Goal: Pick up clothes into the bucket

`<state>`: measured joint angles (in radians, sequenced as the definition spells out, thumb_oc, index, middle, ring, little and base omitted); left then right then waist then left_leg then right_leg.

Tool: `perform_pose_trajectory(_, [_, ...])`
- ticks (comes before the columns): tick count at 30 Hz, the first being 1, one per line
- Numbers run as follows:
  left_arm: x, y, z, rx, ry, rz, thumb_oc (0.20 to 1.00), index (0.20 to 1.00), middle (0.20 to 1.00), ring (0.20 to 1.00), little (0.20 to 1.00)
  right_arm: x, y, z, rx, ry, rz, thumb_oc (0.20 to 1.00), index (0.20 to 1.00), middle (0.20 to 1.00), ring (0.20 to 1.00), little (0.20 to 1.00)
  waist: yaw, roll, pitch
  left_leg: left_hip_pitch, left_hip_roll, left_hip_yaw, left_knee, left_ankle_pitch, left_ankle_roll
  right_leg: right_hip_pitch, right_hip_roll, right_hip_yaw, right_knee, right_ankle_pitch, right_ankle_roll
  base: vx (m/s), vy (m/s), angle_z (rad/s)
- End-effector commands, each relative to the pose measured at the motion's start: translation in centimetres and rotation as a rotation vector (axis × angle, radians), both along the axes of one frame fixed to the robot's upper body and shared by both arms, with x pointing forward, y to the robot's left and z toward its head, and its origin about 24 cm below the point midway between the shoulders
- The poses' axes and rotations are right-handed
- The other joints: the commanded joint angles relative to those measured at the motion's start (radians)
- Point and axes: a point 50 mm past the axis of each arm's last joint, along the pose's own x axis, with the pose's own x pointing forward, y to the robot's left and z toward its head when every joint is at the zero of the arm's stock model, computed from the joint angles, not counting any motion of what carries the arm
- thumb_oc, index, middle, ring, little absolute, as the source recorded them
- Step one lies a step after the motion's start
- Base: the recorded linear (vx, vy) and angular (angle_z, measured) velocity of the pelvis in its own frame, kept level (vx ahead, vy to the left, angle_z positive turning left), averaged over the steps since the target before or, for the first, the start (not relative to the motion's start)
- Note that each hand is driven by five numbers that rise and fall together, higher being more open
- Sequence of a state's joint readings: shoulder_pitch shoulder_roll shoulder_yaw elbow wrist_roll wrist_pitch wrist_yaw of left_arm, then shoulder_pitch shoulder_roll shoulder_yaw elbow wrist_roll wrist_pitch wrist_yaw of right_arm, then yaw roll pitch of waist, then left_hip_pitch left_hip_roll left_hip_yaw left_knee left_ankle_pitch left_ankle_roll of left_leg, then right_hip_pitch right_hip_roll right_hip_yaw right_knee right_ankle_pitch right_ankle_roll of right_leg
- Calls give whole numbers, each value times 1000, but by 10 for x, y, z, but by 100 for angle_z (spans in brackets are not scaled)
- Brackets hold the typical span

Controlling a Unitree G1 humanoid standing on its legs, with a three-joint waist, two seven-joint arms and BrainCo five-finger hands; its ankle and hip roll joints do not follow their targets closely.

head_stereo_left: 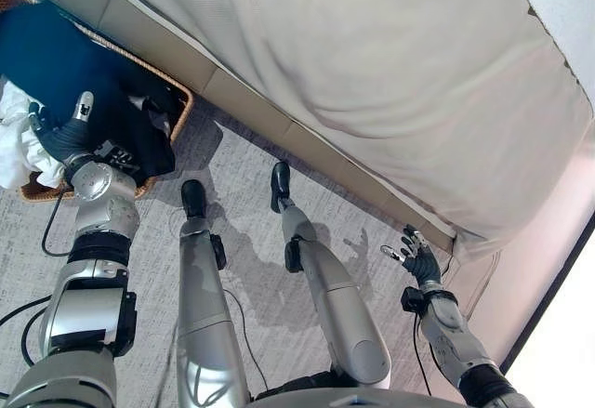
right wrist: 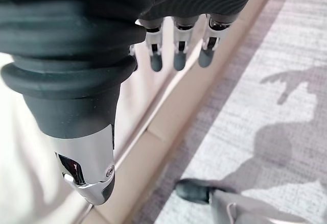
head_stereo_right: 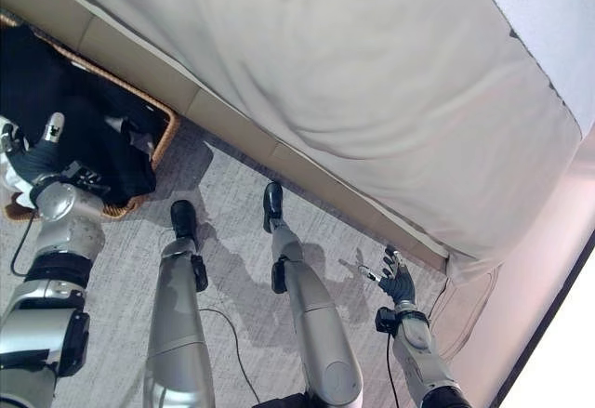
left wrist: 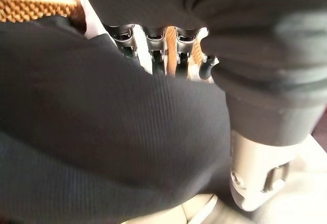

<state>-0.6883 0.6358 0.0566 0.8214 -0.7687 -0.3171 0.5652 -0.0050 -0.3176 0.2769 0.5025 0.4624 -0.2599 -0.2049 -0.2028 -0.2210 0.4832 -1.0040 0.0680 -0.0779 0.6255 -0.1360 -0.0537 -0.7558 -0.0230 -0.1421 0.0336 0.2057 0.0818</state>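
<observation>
Your left hand [head_stereo_left: 58,127] is down in the wicker basket [head_stereo_left: 182,101] by the bed [head_stereo_left: 372,64], sunk in the dark clothes [head_stereo_left: 56,55]; its fingers are spread and opening. A white garment [head_stereo_left: 20,143] hangs over the basket's edge. Expect everything soft, light and limp: bunch a thick fold, not a thin edge. Your right hand [head_stereo_left: 418,257] hangs relaxed and empty above the carpet [head_stereo_left: 242,204].

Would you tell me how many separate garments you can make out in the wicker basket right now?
2: a dark garment fills most of the wicker basket, under the left hand; a white garment bunches at the basket's outer end. More may lie hidden beneath.
</observation>
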Motion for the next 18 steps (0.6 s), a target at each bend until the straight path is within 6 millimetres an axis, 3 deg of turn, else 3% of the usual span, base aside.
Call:
perform_pose_trajectory(1, [-10, 19, 26, 21, -96, 98, 1000, 1000, 1000, 1000, 1000, 6, -4, 16, -5, -85, -2, 1000, 1000, 1000, 1000, 1000, 50, -96, 37, 84, -23, -4, 20, -77, 17, 90, -42, 26, -20, -53, 79, 1, 26, -4])
perform_pose_trajectory(6, [-18, 25, -6, 8, 42, 134, 1000, 1000, 1000, 1000, 1000, 8, -2, 15, -43, -71, 33, 1000, 1000, 1000, 1000, 1000, 54, -84, 37, 143, -19, 14, 2, -76, 20, 127, -48, 35, -11, -60, 81, -15, 5, -10])
perform_pose_trajectory(9, [-29, 26, -35, -12, 136, 163, 1000, 1000, 1000, 1000, 1000, 9, -2, 14, -48, -63, 26, 1000, 1000, 1000, 1000, 1000, 65, -68, 37, 209, -19, 34, -24, -74, 23, 168, -52, 42, 0, -70, 80, -45, 1, -8])
perform_pose_trajectory(10, [-38, 23, -59, -50, 178, 176, 1000, 1000, 1000, 1000, 1000, 9, -4, 12, -54, -53, 7, 1000, 1000, 1000, 1000, 1000, 70, -59, 37, 240, -32, 52, -64, -28, 28, 178, -72, 42, 11, -55, 74, -13, -25, -13])
perform_pose_trajectory(11, [-43, 19, -71, -51, 215, 173, 1000, 1000, 1000, 1000, 1000, 8, -5, 9, -59, -41, 0, 1000, 1000, 1000, 1000, 1000, 83, -43, 37, 290, -26, 46, -81, -56, 25, 216, -66, 43, 15, -80, 79, -94, -49, -20])
perform_pose_trajectory(12, [-48, 15, -82, -36, 251, 165, 1000, 1000, 1000, 1000, 1000, 7, -7, 8, -69, -31, -10, 1000, 1000, 1000, 1000, 1000, 85, -42, 37, 308, -42, 58, -111, -12, 27, 221, -84, 40, 20, -64, 71, 13, -65, -15])
perform_pose_trajectory(14, [-58, 4, -105, -27, 308, 149, 1000, 1000, 1000, 1000, 1000, 4, -12, 2, -93, 2, -27, 1000, 1000, 1000, 1000, 1000, 105, -16, 37, 387, -51, 65, -163, 4, 26, 274, -96, 35, 32, -81, 67, -12, -56, -5])
perform_pose_trajectory(15, [-58, 4, -105, -27, 309, 149, 1000, 1000, 1000, 1000, 1000, 4, -12, 1, -94, 3, -27, 1000, 1000, 1000, 1000, 1000, 105, -16, 37, 391, -51, 66, -166, 5, 25, 276, -97, 36, 31, -81, 67, 25, -48, 5])
perform_pose_trajectory(17, [-67, -11, -127, -5, 358, 77, 1000, 1000, 1000, 1000, 1000, 1, -20, -3, -112, 27, -60, 1000, 1000, 1000, 1000, 1000, 128, 16, 37, 472, -61, 67, -218, 23, 22, 329, -105, 28, 45, -102, 61, 60, -81, 8])
perform_pose_trajectory(18, [-74, -23, -145, 7, 401, -9, 1000, 1000, 1000, 1000, 1000, -1, -28, -8, -132, 60, -79, 1000, 1000, 1000, 1000, 1000, 147, 50, 37, 558, -72, 66, -265, 35, 21, 391, -110, 26, 54, -121, 55, 87, -96, 10])
